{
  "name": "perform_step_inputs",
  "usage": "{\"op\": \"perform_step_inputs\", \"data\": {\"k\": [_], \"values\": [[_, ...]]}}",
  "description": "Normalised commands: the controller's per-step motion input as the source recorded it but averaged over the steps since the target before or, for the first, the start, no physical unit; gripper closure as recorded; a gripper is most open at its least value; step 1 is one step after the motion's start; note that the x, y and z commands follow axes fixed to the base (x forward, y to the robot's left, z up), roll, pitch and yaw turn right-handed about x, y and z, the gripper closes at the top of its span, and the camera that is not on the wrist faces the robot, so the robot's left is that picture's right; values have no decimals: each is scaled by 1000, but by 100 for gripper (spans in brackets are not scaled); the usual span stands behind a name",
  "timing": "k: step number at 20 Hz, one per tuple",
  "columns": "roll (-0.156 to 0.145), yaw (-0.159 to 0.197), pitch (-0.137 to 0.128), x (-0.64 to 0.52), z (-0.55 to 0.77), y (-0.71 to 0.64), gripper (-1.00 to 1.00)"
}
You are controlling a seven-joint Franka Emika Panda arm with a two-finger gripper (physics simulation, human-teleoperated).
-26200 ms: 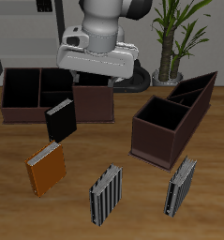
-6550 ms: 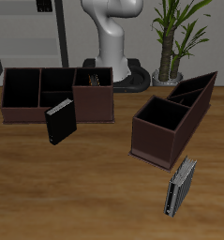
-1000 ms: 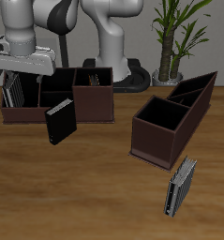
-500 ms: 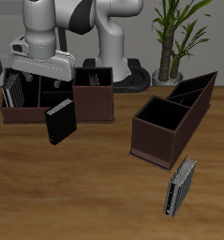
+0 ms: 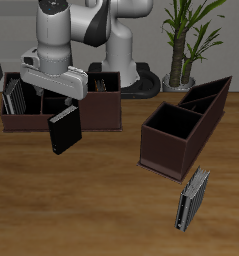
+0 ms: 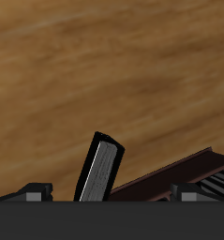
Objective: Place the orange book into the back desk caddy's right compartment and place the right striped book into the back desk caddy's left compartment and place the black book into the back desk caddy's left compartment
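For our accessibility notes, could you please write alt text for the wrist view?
A black book stands tilted on a brown wooden table, beside the dark wall of the back desk caddy. The gripper's dark housing fills the near edge.

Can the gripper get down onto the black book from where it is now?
Probably yes. The black book stands upright on bare table just in front of the back desk caddy, its top edge exposed, and the gripper hangs just above and behind it.
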Motion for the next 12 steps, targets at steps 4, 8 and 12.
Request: {"op": "perform_step_inputs", "data": {"k": [4, 8, 12], "values": [[12, -66, -61, -135, -283, -157, -100], [50, -62, -36, -74, -205, 5, -100], [56, -21, 16, 34, -374, 144, -100]]}}
